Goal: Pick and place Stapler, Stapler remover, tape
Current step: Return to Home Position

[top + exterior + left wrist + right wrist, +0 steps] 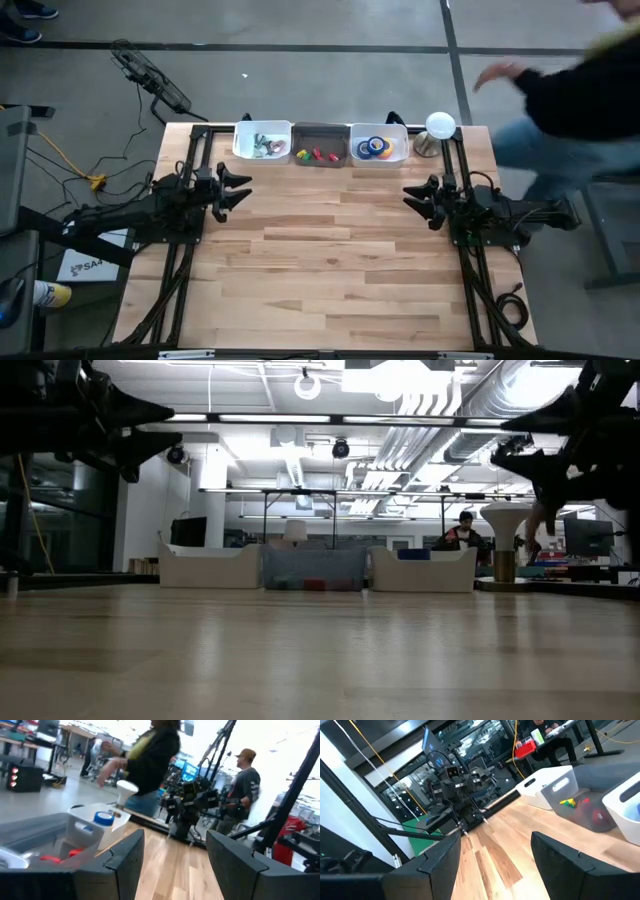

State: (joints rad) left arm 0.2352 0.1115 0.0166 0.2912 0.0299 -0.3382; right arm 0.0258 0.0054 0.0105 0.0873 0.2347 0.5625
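The tape rolls [376, 147], blue and yellow rings, lie in the right white bin [398, 152] at the table's far edge; one blue roll [104, 818] shows in the left wrist view. I cannot make out a stapler or a stapler remover. The left white bin [262, 142] holds small silvery and green pieces. The grey middle bin [320, 135] holds red and yellow pieces. My left gripper [243, 190] hovers open over the table's left side, short of the bins. My right gripper [412, 200] hovers open on the right, facing it.
A white ball-topped lamp [440, 126] stands on the far right corner, next to the right bin. A person in dark top and blue jeans is beyond that corner. Bare wooden tabletop [330, 270] stretches between and in front of the arms. More people show in the room behind.
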